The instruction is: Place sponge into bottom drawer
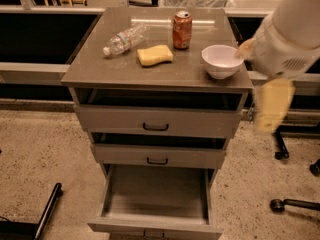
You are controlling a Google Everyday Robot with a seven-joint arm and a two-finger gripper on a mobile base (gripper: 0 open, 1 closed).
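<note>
End effector (272, 106) hangs off the right side of the desk (165, 76), below and right of the bowl (221, 60); it is open. Sponge (155, 55) lies on the desk, between bottle (125, 39) and can (182, 30), nothing holding it. Bottom drawer (155, 194) stands pulled out; we see nothing inside.

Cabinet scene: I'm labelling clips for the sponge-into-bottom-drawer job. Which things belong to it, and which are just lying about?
Job: sponge, on the cabinet top; bottom drawer, pulled open; gripper, beyond the cabinet top's right edge.
Lying about: water bottle, soda can, white bowl.
</note>
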